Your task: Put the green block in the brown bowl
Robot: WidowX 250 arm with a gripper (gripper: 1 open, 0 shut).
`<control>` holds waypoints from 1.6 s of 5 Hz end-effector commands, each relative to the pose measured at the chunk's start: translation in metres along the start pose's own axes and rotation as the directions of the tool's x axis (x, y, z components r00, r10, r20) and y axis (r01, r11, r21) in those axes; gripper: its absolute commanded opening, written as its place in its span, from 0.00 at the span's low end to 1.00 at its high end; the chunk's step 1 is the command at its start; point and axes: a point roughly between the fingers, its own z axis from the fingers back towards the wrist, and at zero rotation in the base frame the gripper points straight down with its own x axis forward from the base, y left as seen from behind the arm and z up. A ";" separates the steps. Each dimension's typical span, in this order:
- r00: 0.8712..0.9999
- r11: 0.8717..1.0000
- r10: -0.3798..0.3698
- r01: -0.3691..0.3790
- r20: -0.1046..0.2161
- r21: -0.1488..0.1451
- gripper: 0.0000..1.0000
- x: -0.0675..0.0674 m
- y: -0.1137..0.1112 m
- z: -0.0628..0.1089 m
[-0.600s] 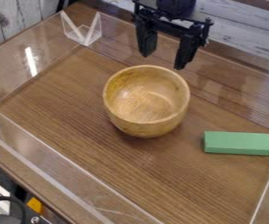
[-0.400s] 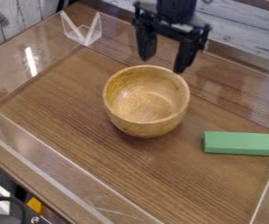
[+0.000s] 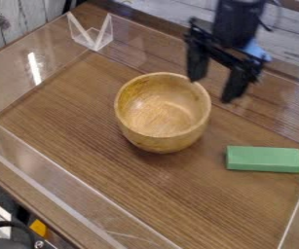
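The green block (image 3: pixel 265 159) lies flat on the wooden table at the right, a little way from the brown bowl (image 3: pixel 164 111). That round wooden bowl stands near the middle and has nothing inside it. My gripper (image 3: pixel 218 86) hangs pointing down just behind the bowl's right rim, above and behind the block. Its two black fingers (image 3: pixel 235 83) stand apart with nothing between them. The gripper touches neither the bowl nor the block.
Clear acrylic walls (image 3: pixel 55 58) surround the wooden table (image 3: pixel 74 122). A clear triangular bracket (image 3: pixel 91 31) stands at the back left corner. The wall's front edge (image 3: pixel 60 190) runs along the lower left.
The gripper has moved to the right and slightly nearer, from behind the bowl's middle toward its right side. Its fingers stay apart. Bowl and block have not moved.
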 end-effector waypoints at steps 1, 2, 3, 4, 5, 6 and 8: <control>0.988 0.990 -0.137 0.135 0.065 0.035 1.00 0.021 -0.022 0.014; 0.968 0.971 -0.238 0.234 0.076 0.053 1.00 0.030 -0.036 0.009; 0.952 0.955 -0.294 0.288 0.082 0.072 1.00 0.038 -0.044 -0.002; 0.937 0.940 -0.338 0.332 0.084 0.083 1.00 0.045 -0.046 -0.015; 0.916 0.918 -0.393 0.385 0.085 0.097 1.00 0.051 -0.047 -0.029; 0.883 0.885 -0.462 0.453 0.085 0.109 1.00 0.054 -0.049 -0.042; 0.829 0.832 -0.551 0.539 0.094 0.130 1.00 0.056 -0.054 -0.054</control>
